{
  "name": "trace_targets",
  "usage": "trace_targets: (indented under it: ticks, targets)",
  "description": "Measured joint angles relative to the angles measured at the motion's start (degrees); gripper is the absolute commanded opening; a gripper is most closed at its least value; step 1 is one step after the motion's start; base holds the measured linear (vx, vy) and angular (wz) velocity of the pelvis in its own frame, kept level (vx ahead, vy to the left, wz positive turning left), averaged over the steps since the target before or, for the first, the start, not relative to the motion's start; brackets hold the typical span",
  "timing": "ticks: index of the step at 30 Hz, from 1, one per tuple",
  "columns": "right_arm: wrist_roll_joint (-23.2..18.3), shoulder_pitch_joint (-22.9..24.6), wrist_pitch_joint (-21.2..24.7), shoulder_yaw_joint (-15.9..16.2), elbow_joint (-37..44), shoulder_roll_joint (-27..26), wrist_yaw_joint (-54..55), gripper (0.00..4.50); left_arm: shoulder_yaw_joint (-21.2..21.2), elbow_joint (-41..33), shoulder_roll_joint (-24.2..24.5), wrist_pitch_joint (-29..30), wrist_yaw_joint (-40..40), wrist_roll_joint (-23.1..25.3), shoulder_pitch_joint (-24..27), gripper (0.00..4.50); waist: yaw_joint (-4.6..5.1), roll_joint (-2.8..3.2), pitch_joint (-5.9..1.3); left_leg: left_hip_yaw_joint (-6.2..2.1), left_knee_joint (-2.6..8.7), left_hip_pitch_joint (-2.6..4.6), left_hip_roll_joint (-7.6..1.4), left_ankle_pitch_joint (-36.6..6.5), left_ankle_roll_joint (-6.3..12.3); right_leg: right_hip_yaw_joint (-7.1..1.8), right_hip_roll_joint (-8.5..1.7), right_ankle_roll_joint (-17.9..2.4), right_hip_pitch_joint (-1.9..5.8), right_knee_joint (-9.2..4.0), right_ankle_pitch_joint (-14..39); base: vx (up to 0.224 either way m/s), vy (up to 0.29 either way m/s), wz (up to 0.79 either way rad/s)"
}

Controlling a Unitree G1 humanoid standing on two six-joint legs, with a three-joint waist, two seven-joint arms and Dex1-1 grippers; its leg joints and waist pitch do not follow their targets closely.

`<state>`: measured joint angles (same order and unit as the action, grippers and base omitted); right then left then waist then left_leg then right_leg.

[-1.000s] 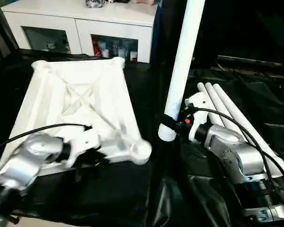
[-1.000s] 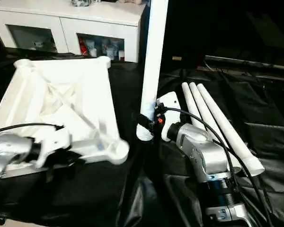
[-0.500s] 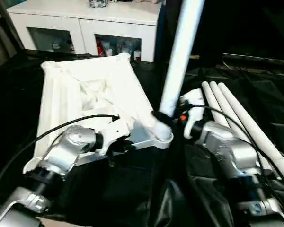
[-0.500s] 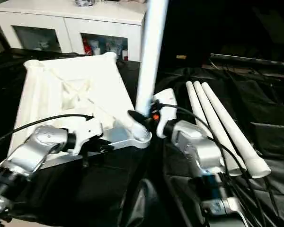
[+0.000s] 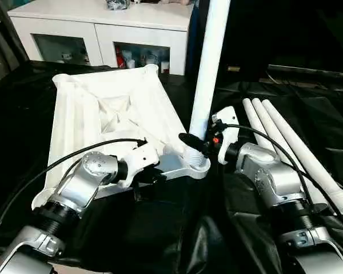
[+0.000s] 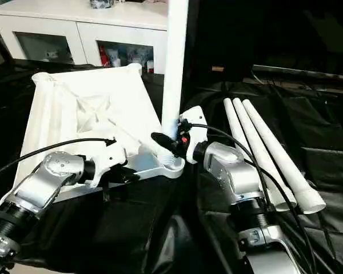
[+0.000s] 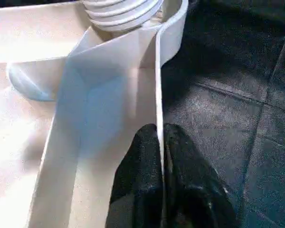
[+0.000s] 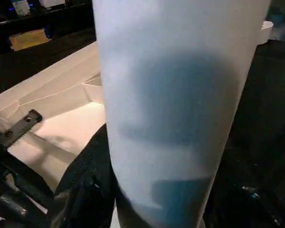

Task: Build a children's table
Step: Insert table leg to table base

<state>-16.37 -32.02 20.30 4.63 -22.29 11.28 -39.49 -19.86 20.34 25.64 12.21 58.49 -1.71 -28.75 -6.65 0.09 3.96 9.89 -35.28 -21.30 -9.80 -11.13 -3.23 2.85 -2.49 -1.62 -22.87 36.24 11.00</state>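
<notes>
We have the tabletop (image 5: 111, 123) lying underside up on the black cloth (image 5: 160, 228), its ribs showing and its round corner sockets at the edges, with the white cabinet (image 5: 103, 28) behind it. Our left gripper (image 7: 160, 190) has its two black fingers (image 7: 137, 180) pinched narrow on the thin side wall of the tabletop, one finger on each face of that wall, close to the near corner socket (image 5: 195, 166). Our right gripper (image 5: 195, 142) is clamped around the first leg (image 5: 208, 74) low on its shaft, and we hold that leg upright with its ribbed, threaded end standing at the mouth of the near socket; in the left wrist view the ridged end (image 7: 121, 12) sits right at the socket's rim. We cannot tell how far the thread has gone in, if at all. The three other legs (image 5: 291, 148) lie side by side on the cloth to our right, well apart from the tabletop. We judge that we are on the first of four leg fittings, so the task is early. The next move calls for keeping the leg square to the socket while pressing it down and turning it, and for our left grip to hold the tabletop against that twist. The risk, as we see it, is a tilted leg catching the thread crooked, or the thin wall slipping from our left pinch.
</notes>
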Motion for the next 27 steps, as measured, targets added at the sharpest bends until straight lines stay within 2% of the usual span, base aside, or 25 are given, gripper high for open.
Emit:
trace_targets:
  ticks: [4,14,15,18,20,27]
  targets:
    - [0.0,-0.4,-0.8,-0.4,-1.2,-0.4,-0.4,1.91,0.3,-0.4,-0.4,-1.5,-0.5,-0.4,-0.2,1.01,0.15,-0.04,-0.03,0.01,-0.01,0.01,0.00,0.0,0.01,-0.01,0.00,0.0,0.02,-0.02,0.0,0.000,0.000,0.00]
    - [0.0,-0.5,-1.2,-0.6,-1.8,-0.6,-0.8,1.91,0.0,2.1,0.4,-2.0,-1.2,1.4,-1.1,1.05,0.31,-0.04,-0.03,0.01,0.00,0.08,-0.02,0.0,0.01,0.01,0.01,0.0,0.02,0.01,0.0,0.000,0.000,0.00]
    - [0.0,-0.7,-1.5,-0.6,-2.3,-0.7,-0.9,1.91,0.0,2.1,0.6,-1.8,-1.1,1.4,-1.1,0.78,0.40,-0.04,-0.03,0.01,0.00,0.11,-0.03,0.0,0.00,0.01,0.02,0.0,0.02,0.03,0.0,0.000,0.000,0.00]
    - [0.1,-0.8,-2.0,-0.8,-2.8,-0.7,-0.9,1.91,0.1,2.2,0.5,-0.8,-0.3,0.8,-1.1,0.67,0.47,-0.04,-0.03,0.01,0.00,0.12,-0.04,0.0,0.00,0.03,0.02,0.0,0.02,0.04,0.0,0.000,0.000,0.00]
    - [0.3,-0.8,-2.1,-0.8,-2.9,-0.7,-0.9,1.91,0.3,2.2,0.5,-0.4,0.0,0.4,-1.1,0.27,0.48,-0.04,-0.03,0.01,0.00,0.12,-0.05,0.0,-0.01,0.03,0.02,0.0,0.02,0.04,0.0,0.000,0.000,0.00]
    - [1.3,-1.7,-2.6,0.0,-3.7,-0.6,-1.1,1.91,0.5,2.1,0.4,0.7,0.9,-0.5,-1.0,0.00,0.47,-0.05,-0.04,0.01,0.00,0.13,-0.05,0.0,-0.01,0.04,0.02,0.0,0.03,0.03,0.0,0.000,0.000,0.00]
